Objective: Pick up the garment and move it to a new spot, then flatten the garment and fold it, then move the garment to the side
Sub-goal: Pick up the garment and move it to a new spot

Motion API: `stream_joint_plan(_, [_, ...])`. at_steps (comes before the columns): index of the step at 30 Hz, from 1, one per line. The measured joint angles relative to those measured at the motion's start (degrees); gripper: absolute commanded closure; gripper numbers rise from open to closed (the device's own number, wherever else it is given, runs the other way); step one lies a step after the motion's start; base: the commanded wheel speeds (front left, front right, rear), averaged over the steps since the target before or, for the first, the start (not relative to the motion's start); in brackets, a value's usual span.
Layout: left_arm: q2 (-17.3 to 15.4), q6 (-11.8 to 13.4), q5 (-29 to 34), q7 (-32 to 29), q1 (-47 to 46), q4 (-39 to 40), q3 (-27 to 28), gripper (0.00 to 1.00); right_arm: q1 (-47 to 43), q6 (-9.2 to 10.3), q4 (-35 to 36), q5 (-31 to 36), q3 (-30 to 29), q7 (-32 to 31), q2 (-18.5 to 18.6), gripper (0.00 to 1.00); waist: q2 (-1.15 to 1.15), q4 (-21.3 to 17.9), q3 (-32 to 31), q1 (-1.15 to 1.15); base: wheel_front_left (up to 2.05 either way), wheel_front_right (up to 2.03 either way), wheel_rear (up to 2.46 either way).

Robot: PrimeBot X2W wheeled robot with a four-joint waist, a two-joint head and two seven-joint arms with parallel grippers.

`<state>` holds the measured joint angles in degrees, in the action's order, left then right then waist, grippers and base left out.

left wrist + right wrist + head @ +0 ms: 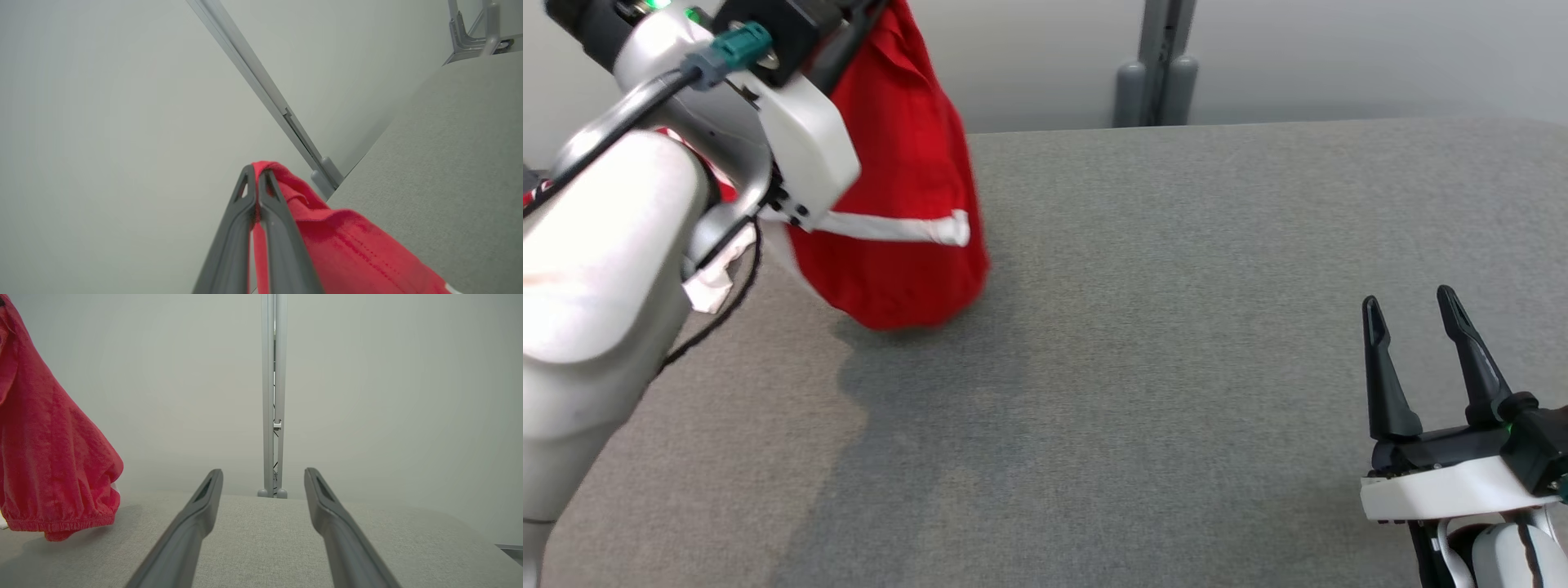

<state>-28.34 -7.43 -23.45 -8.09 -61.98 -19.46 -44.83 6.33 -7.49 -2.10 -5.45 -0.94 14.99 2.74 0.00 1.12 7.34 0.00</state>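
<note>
Holding red white-striped cloth garment [898,163] aloft, my left gripper [256,173] clamped on it (right gripper [1413,314] wide, empty); flattening, folding pending.

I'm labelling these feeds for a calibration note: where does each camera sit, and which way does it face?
Head view: on the head, looking down at the grey table; shows the left forearm, the hanging red garment, the right gripper.
Left wrist view: on the left wrist, facing the wall; left gripper, fingers shut on the garment.
Right wrist view: low over the table, facing the wall; open fingers.
Shared: garment and table.
</note>
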Motion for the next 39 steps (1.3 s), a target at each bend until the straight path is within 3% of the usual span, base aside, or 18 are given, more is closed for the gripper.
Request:
stream_joint_plan(6, [1.0,0.3,-0.8,-3.0,3.0,5.4,-2.7,1.00,0.0,0.00,0.2,-0.7,0.8,0.0,0.0,0.00,0.00,-4.5,0.0,0.00,0.00,0.00,0.00])
stream_joint_plan(11, [5.7,2.0,-1.9,-1.5,6.3,4.8,-4.2,1.00,0.9,0.00,0.7,-1.7,1.4,0.0,0.0,0.00,0.00,-8.7,1.9,0.00,0.00,0.00,0.00])
stream_joint_plan(16, [11.1,4.1,-1.8,1.5,8.4,-2.5,-6.0,1.00,2.1,0.00,0.7,-2.7,2.5,0.0,0.0,0.00,0.00,-12.2,5.2,0.00,0.00,0.00,0.00])
stream_joint_plan(25, [20.6,5.3,-1.8,9.4,9.4,-17.4,-8.0,1.00,3.4,0.00,0.2,-4.2,4.9,0.0,0.0,0.00,0.00,-17.6,10.1,0.00,0.00,0.00,0.00])
stream_joint_plan(26, [21.2,5.0,-1.8,10.4,9.4,-18.7,-8.3,0.68,3.5,0.00,0.1,-4.2,4.9,0.0,0.0,0.00,0.00,-17.9,10.4,0.00,0.00,0.00,0.00])
stream_joint_plan(27, [22.0,4.9,-1.9,11.6,9.5,-19.6,-8.2,0.25,3.5,0.00,-0.1,-4.3,5.0,0.0,0.0,0.00,0.00,-18.2,10.7,0.00,0.00,0.00,0.00])
stream_joint_plan(28, [22.7,4.8,-2.0,12.7,9.5,-20.4,-8.3,0.00,3.5,0.00,-0.2,-4.3,5.1,0.0,0.0,0.00,0.00,-18.3,11.0,0.00,0.00,0.00,0.00])
stream_joint_plan(30, [24.3,4.7,-2.6,15.8,9.4,-22.0,-8.4,0.00,3.5,0.00,-0.5,-4.4,5.1,0.0,0.0,0.00,0.00,-18.0,10.8,0.00,0.00,0.00,0.00])
stream_joint_plan(39, [25.4,6.0,-5.3,20.7,9.7,-22.6,-8.2,0.00,2.8,0.00,-0.9,-3.1,4.4,0.0,0.0,0.00,0.00,-14.5,8.0,0.00,0.00,0.00,0.00])
